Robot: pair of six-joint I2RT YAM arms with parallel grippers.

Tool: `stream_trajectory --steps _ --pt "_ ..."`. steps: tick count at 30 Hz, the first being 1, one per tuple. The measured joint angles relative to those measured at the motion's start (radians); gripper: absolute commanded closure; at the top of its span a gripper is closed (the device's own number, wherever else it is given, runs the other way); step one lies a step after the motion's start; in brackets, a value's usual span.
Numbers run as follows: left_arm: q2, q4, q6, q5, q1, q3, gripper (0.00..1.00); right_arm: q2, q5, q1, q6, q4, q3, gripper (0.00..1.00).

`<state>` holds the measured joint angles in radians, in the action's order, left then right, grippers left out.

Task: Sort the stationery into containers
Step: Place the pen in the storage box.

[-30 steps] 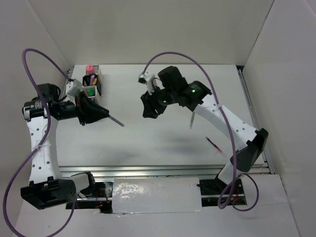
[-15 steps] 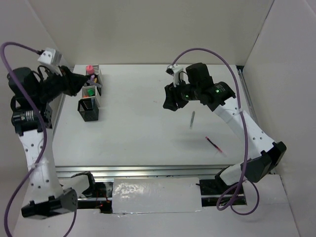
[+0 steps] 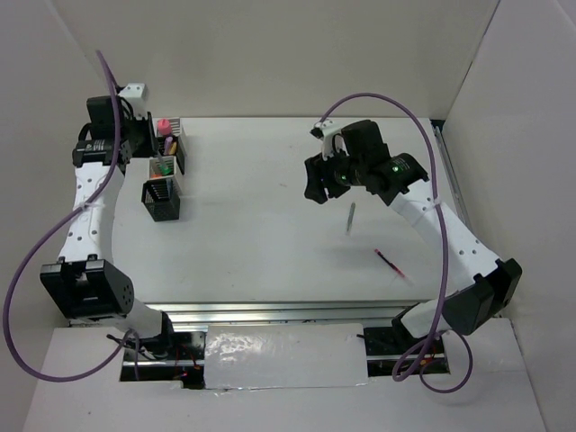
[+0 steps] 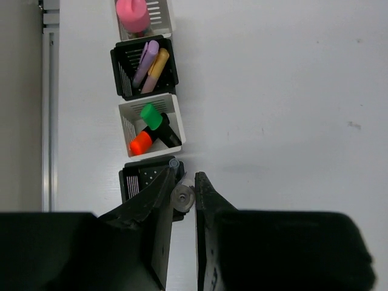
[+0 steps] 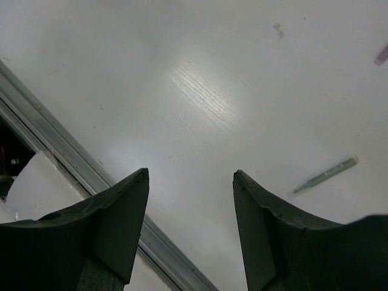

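Note:
Four mesh containers stand in a row at the table's back left: a white cup (image 4: 162, 13) with a pink marker (image 4: 133, 13), a black cup (image 4: 124, 76) with purple and yellow-orange markers, a white cup (image 4: 130, 118) with green-capped and orange-capped markers, and a black cup (image 4: 134, 180). My left gripper (image 4: 186, 173) is shut on a grey pen (image 4: 180, 197), seen end-on, above that last black cup's right edge. My right gripper (image 5: 191, 176) hangs open and holds nothing, above the table (image 3: 315, 184). A grey-green pen (image 3: 350, 218) and a red pen (image 3: 389, 262) lie on the table.
A metal rail (image 5: 91, 176) runs along the table edge below the right gripper. White walls enclose the table on the left, back and right. The left arm (image 3: 90, 207) stands along the left wall beside the cups (image 3: 164, 171).
The left arm swung from mid-table to the back left, carrying the grey pen over the cups. The right gripper moved right and opened wider.

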<state>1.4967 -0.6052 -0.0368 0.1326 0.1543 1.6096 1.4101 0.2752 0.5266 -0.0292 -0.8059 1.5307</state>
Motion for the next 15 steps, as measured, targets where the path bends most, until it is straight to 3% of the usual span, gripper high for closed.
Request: stream_trajectory --steps 9,15 --pt "0.065 0.065 0.049 -0.112 -0.012 -0.068 1.0 -0.016 -0.044 -0.019 0.038 0.021 -0.042 0.4" --pt "0.073 0.081 0.061 -0.14 -0.003 -0.146 0.92 -0.014 0.017 -0.126 0.111 0.036 -0.044 0.43"
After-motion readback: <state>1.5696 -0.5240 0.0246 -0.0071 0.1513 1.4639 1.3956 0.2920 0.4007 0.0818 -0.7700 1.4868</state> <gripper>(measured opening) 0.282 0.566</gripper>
